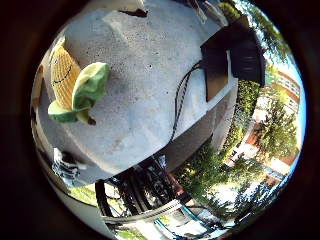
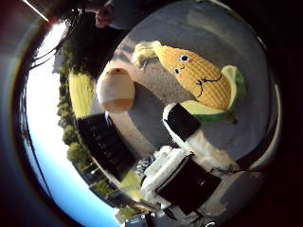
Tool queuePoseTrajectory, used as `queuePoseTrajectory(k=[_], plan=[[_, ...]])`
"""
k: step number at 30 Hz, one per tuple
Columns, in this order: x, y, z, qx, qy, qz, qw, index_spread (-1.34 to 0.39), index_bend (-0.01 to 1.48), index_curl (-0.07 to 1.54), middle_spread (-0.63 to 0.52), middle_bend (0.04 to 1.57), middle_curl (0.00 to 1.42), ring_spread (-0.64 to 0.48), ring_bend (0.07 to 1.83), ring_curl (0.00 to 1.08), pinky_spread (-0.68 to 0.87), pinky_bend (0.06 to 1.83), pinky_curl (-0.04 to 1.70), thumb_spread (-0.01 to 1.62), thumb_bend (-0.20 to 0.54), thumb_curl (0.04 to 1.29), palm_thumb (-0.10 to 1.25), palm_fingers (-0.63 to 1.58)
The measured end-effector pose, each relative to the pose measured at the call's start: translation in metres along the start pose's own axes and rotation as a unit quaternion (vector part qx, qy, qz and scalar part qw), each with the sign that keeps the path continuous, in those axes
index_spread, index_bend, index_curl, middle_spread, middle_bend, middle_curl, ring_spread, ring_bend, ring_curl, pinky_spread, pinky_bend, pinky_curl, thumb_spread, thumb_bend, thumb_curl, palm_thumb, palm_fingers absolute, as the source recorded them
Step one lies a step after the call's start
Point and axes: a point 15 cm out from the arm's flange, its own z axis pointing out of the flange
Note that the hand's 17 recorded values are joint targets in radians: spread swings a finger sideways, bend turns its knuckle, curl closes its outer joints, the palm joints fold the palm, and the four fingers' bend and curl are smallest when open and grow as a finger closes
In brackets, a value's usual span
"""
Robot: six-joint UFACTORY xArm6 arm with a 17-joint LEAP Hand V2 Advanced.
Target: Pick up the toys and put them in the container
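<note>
Yellow corn toy [image 2: 201,78] with green husk, grey table [image 1: 145,65].

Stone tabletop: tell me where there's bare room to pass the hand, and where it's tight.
The widest bare stretch of the stone tabletop lies between the corn plush toy and the black box at its edge. It is tighter around the corn, where the round cream toy sits nearby and the hand reaches in beside the husk.

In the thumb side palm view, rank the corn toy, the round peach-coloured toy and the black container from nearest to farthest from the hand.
1. Corn toy: on the grey table, right beside a finger of the hand.
2. Round peach-coloured toy: near the table's edge, beyond the corn's tip.
3. Black container: seemingly off the table's edge; close to the round toy's rank.
</note>
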Motion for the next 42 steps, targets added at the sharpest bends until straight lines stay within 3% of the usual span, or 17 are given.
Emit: queuePoseTrajectory(k=[8,14,32,39,42], plan=[[0.018,-0.013,0.025,0.003,-0.04,0.071,0.997,0.14,0.15,0.22,0.16,0.2,0.38,0.3,0.45,0.36,0.44,0.46,0.28,1.18,-0.016,0.34,0.47,0.18],[-0.026,-0.009,0.031,-0.002,-0.047,0.063,0.997,0.14,0.15,0.22,0.17,0.2,0.39,0.31,0.45,0.35,0.45,0.45,0.27,1.18,-0.024,0.34,0.49,0.18],[-0.051,0.002,0.069,-0.021,-0.036,0.073,0.996,0.14,0.15,0.22,0.17,0.2,0.4,0.33,0.45,0.34,0.48,0.47,0.25,1.14,-0.028,0.34,0.49,0.24],[-0.053,0.014,0.079,-0.043,-0.032,0.072,0.996,0.12,0.12,0.2,0.12,0.24,0.41,0.31,0.61,0.37,0.5,0.57,0.24,1.12,-0.014,0.36,0.54,0.49],[-0.059,0.017,0.077,-0.048,-0.029,0.062,0.997,0.01,0.1,0.16,0.02,0.37,0.47,0.22,0.79,0.43,0.49,0.75,0.29,1.11,-0.011,0.38,0.61,0.83]])
